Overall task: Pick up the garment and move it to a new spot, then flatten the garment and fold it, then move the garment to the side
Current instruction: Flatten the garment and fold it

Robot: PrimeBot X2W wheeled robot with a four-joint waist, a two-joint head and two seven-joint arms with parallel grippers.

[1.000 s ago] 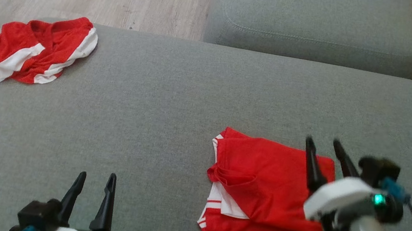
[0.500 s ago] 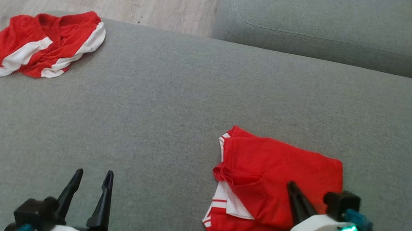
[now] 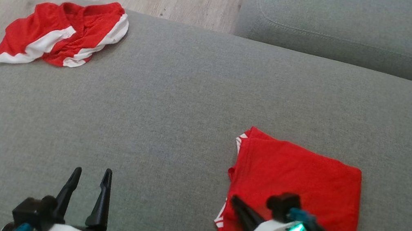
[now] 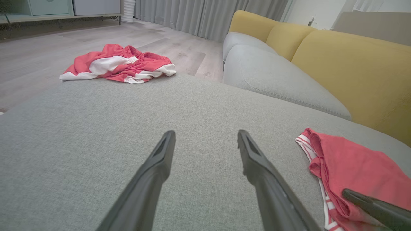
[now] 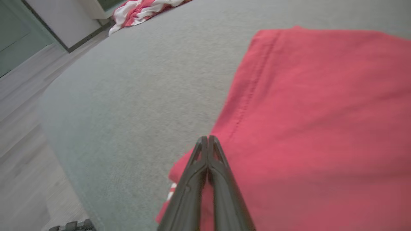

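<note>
The grey cushion (image 3: 171, 126) spreads out ahead of both grippers and carries everything we work with. The folded red garment (image 3: 303, 180) lies under and ahead of the right gripper (image 5: 208, 138). It stretches away to the right of the fingers, with bare cushion to their left. A crumpled red-and-white garment (image 3: 62, 33) sits far ahead of the left gripper (image 3: 92, 170), at the cushion's far edge, well apart from the folded one.

The right gripper's fingers are pressed tip to tip with no cloth between them, poised over the folded garment's edge. We cannot tell whether they touch the fabric. The left gripper hovers with its fingers spread wide, holding nothing.

We judge the fold done and the sideways move still to come. To do it well, we should part the right fingers and slide one beneath all the layers at the edge. Then we pinch the whole stack and carry it low and level, so the fold does not spill open.
</note>
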